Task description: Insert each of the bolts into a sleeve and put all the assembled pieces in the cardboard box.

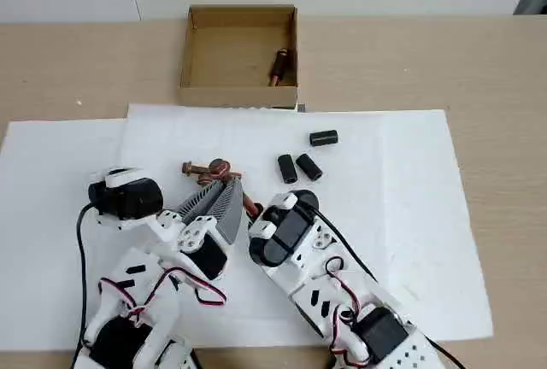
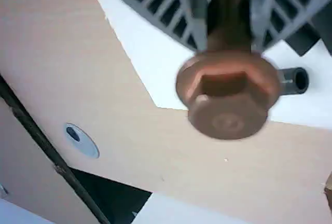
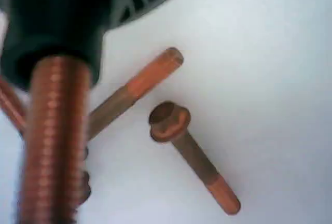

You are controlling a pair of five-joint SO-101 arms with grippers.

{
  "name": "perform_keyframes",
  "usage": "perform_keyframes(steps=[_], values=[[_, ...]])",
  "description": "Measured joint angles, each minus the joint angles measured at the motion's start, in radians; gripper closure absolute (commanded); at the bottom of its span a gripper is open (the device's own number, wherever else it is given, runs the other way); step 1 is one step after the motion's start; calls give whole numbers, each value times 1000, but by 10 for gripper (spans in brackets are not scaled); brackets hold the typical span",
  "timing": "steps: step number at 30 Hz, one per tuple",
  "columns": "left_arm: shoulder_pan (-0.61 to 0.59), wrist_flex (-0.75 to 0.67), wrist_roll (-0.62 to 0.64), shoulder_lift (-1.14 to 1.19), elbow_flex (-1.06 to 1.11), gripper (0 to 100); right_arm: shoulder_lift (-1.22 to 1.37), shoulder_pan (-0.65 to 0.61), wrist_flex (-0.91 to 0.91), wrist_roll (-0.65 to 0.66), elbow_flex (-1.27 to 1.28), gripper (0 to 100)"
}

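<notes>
High view: left gripper [image 1: 224, 186] and right gripper [image 1: 261, 214] are sitting nose to nose over the white sheet [image 1: 410, 215], so one can be feeding the other. Three black sleeves [image 1: 308, 166] are lying just ahead of the right gripper, and a loose bolt [image 1: 198, 168] is lying just off the left gripper's tips. The cardboard box [image 1: 195, 53] is sitting well beyond both, already carrying one assembled piece [image 1: 279, 66]. Left wrist view: the left gripper's jaws are clamping the shank of the held bolt [image 2: 228, 97], hex head sticking out past the tips. I'm reading that as bracing it so the thread end is free to take a sleeve. A spare sleeve [image 2: 294, 79] is lying on the sheet beyond the head. Right wrist view: a threaded shank [image 3: 44, 146] is poking out of the fitted sleeve [image 3: 52, 27] right at the right gripper, so insertion looks underway or done. Can't tell whether the right gripper is closed on that sleeve. Two more bolts [image 3: 192, 154] are lying near each other on the sheet past it, waiting their turn.
</notes>
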Motion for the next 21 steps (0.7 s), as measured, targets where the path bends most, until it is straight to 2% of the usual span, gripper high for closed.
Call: perform_keyframes(steps=[12, 15, 21], values=[[6, -80, -54, -2, 81, 994, 0, -3, 0, 2, 0, 996], [9, -81, -58, -3, 86, 994, 2, -3, 0, 37, 0, 996], [87, 9, -71, -5, 86, 994, 2, -2, -25, 66, 2, 996]])
